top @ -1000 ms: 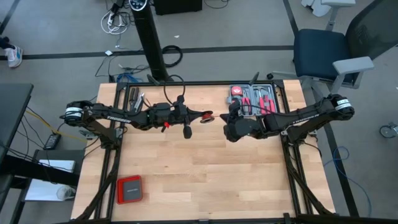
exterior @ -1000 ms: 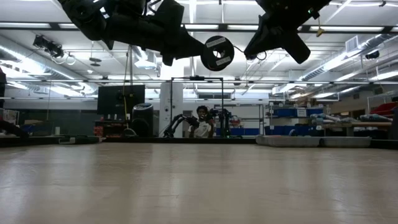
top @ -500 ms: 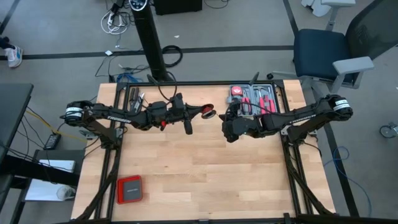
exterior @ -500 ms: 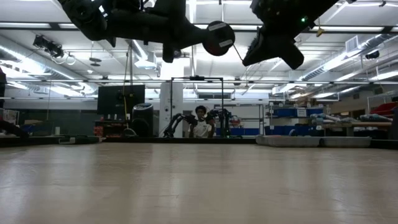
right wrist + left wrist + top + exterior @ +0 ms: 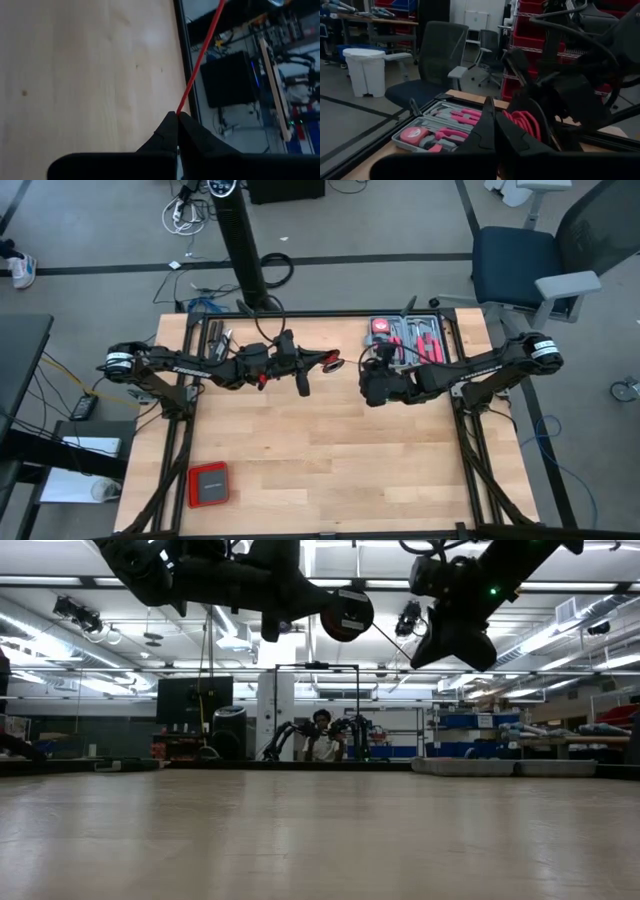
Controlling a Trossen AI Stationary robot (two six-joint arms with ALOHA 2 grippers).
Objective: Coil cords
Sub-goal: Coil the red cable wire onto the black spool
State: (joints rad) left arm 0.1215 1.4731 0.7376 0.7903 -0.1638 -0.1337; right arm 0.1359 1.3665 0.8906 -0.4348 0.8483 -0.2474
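Cord: a thin red cord (image 5: 199, 59) is running taut through the air between the two grippers, above the table (image 5: 330, 470); most of it is sitting as a coil (image 5: 524, 122) at the left gripper, high over the middle of the table's far half.
Left gripper: the left gripper (image 5: 322, 361) is pressed together, pinching the coil at its tip; in the low view the coil is showing as a dark round disc (image 5: 347, 614) hanging from it.
Right gripper: the right gripper (image 5: 178, 116) is pinched shut on the free run of the cord, near the left one and just in front of the tool tray (image 5: 408, 336).
Progress: judging by the bundle, most of the cord is already wound; only a short straight stretch is remaining between the grippers.
Left to do: that last stretch is probably needing to go round the coil, and the bundle is not yet set down.
Elsewhere: a red box (image 5: 209, 484) is lying at the table's near left corner, well apart.
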